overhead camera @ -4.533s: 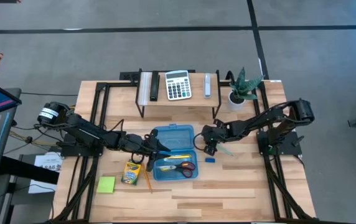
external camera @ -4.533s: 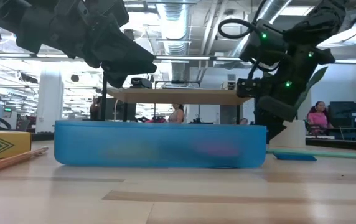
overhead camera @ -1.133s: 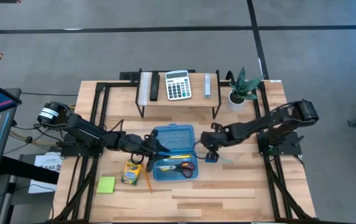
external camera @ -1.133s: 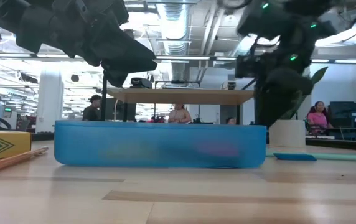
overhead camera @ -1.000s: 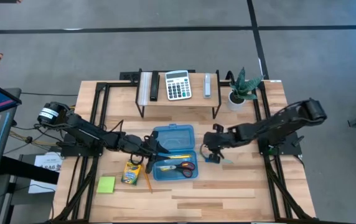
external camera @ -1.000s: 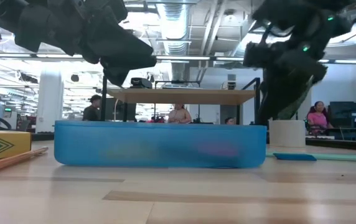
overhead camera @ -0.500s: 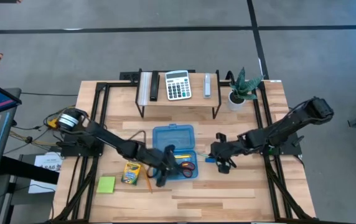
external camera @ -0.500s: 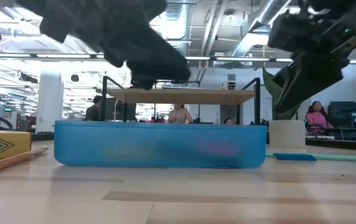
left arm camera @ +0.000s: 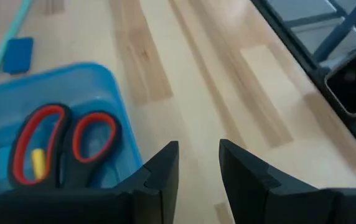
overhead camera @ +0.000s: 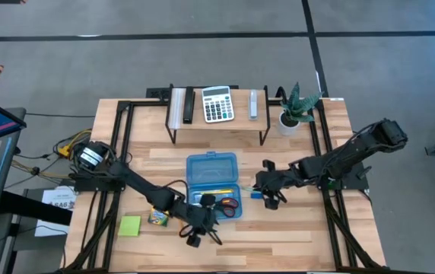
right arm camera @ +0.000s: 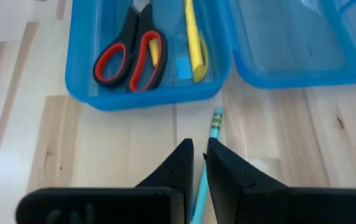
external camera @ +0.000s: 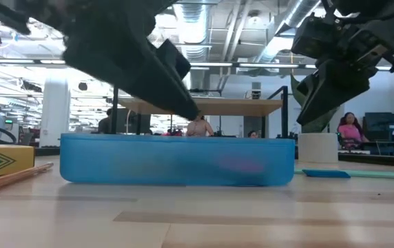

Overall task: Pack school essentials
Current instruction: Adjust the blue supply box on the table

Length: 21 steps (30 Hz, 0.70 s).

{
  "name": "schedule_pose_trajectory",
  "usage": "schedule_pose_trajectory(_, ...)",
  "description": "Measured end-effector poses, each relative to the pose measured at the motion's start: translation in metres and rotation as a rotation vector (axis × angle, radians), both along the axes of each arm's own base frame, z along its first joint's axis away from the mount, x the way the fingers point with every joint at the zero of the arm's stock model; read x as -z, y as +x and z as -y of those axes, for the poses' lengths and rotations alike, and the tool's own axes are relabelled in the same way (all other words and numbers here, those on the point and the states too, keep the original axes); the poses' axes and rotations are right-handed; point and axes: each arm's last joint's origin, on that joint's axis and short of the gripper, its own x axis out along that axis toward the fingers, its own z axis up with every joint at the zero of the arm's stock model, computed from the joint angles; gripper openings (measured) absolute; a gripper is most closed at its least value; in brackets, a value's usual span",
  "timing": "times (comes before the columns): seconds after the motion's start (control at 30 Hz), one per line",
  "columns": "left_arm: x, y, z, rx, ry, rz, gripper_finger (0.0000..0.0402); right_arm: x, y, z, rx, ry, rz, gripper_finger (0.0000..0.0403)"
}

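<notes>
while the left gripper (left arm camera: 198, 149) hangs past the front edge of the blue case (overhead camera: 211, 166), out over bare board, its jaws stand a little apart with nothing between them. broad empty wood of the table (overhead camera: 278, 236) runs ahead of it toward the front edge and the frame rail at the corner. the right gripper (right arm camera: 199, 144) is raised above the table just beside the case's right wall; its jaws show only a narrow slit and hold nothing, and through that slit the teal pen (right arm camera: 214, 124) shows lying flat on the wood, one end near the case. the small blue eraser (left arm camera: 19, 55) lies beside the pen, outside the case. inside the open tray lie the red-handled scissors (right arm camera: 131, 53) and a yellow pencil (right arm camera: 192, 37); the lid lies flat behind the tray. left of the case the crayon box (external camera: 1, 160) sits on the table with an orange pencil (external camera: 11, 178) near it, and the lime sticky-note pad (overhead camera: 130, 225) is farther left, near the front corner. at the back a raised shelf carries the calculator (overhead camera: 217, 104), with a potted plant (overhead camera: 293, 106) to its right. beyond the table is a large lit hall with people, one seated person (external camera: 352, 131) at the right.
</notes>
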Motion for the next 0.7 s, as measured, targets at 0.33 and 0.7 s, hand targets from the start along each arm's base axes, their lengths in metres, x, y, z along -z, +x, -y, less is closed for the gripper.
schedule_pose_trajectory(0.33,0.017,-0.006,0.005,0.0,0.049,-0.089,0.0102,-0.001,0.002,0.001,0.0,-0.001,0.017,0.0067)
schedule_pose_trajectory(0.7,0.022,0.004,-0.024,-0.16,0.13,-0.117,0.0102,-0.002,0.004,0.007,0.014,-0.013,0.023,0.0067)
